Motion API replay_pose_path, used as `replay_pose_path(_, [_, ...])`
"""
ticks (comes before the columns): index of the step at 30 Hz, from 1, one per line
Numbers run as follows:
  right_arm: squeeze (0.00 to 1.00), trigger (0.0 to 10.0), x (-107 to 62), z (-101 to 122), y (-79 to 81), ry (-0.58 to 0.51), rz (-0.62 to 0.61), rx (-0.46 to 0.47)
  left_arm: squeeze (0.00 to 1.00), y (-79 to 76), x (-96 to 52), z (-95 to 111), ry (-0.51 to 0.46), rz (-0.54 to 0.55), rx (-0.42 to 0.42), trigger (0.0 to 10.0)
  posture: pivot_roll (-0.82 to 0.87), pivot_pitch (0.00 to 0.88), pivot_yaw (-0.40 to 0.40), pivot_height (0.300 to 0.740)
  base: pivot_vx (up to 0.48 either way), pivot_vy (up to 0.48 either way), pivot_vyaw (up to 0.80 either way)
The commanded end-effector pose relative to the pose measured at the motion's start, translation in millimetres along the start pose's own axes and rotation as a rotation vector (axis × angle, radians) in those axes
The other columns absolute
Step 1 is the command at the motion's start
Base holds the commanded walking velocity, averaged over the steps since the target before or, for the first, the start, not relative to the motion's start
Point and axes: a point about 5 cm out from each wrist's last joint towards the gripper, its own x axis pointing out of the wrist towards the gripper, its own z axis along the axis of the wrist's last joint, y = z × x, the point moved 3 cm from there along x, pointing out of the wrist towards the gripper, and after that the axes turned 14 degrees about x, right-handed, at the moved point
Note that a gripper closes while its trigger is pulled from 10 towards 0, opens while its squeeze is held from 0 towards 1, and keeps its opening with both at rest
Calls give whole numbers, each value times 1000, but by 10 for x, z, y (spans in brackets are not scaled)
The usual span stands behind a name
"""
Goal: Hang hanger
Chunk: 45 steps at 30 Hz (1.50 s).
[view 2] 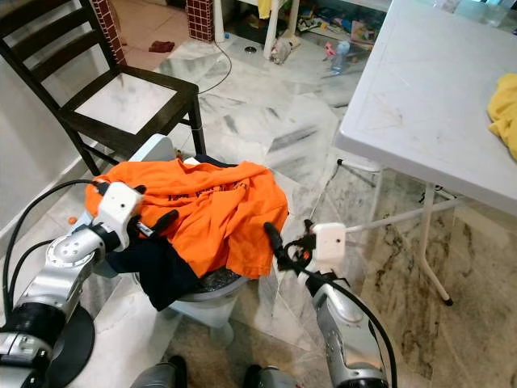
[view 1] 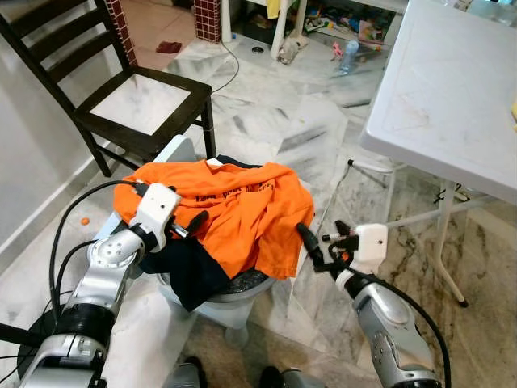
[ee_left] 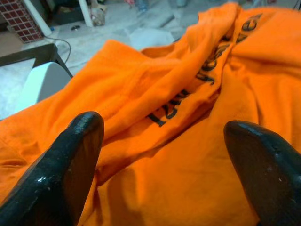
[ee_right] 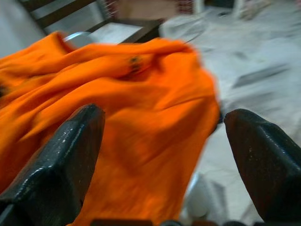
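An orange T-shirt [view 1: 234,206] with dark lettering lies heaped over a pale laundry basket [view 1: 239,301], and a dark garment [view 1: 187,273] hangs out under it. I cannot make out a hanger in the pile. My left gripper [view 1: 191,225] is open and hovers just over the shirt's left side; in the left wrist view the orange cloth [ee_left: 188,94] lies close between its black fingers [ee_left: 70,165]. My right gripper [view 1: 321,236] is open just right of the shirt's hanging edge, not touching it. The right wrist view is blurred, with the shirt [ee_right: 141,117] ahead of its fingers [ee_right: 66,155].
A dark wooden chair [view 1: 137,97] stands behind the basket on the left, near the wall. A white folding table [view 1: 444,89] with thin legs [view 1: 448,242] is on the right, with a yellow cloth [view 2: 505,113] on it. Marble floor [view 1: 291,129] lies between, with clutter at the back.
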Motion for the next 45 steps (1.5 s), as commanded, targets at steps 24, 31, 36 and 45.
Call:
replay_pose_path(24, [0,10000,-5,-51,129,72,75,-6,0,-601,56,-129,-3,-154,-39,0,111,221,-82,740,0,0,0])
replay_pose_path(31, [0,10000,7,-64,141,77,79,-6,0,-563,31,-150,3,-119,-44,0,114,218,-80,740,0,0,0])
replay_pose_path(36, [0,10000,14,-62,144,76,81,-7,0,-620,40,-95,-17,-122,-47,0,115,217,-81,740,0,0,0])
replay_pose_path(45, [0,10000,32,-83,155,83,88,-14,0,-1007,-8,210,-105,-249,-146,0,125,217,-86,740,0,0,0])
